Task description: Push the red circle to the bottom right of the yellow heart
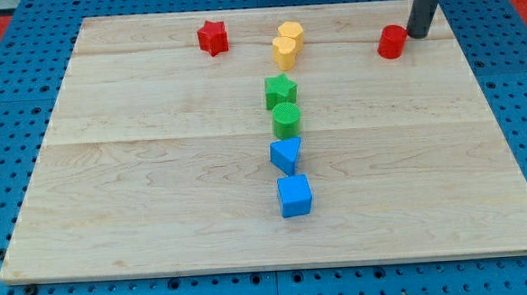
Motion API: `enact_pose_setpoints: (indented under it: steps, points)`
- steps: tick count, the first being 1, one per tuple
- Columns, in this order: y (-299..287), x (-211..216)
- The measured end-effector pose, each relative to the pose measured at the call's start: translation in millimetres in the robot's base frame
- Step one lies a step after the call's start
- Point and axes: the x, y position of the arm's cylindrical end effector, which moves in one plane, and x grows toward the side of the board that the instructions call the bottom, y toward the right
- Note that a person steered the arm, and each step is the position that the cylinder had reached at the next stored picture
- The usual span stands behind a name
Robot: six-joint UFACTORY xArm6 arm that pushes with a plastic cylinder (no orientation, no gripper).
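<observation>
The red circle (391, 42) sits near the view's top right of the wooden board (157, 189). My tip (417, 34) is just to the right of it, touching or nearly touching its right side. The yellow heart (285, 53) lies at the top centre, well to the left of the red circle. A yellow hexagon-like block (291, 32) sits right behind the heart, touching it.
A red star (213, 37) is at the top left of centre. Below the heart a column runs downward: green star (280, 91), green circle (286, 120), blue triangle (286, 154), blue cube (294, 196).
</observation>
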Motion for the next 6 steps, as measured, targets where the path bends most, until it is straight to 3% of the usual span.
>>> enact_pose_setpoints:
  steps: [1, 2, 3, 5, 6]
  points:
    - [-55, 1]
    - [-68, -24]
    - [-104, -18]
    - [-108, 78]
    - [-111, 151]
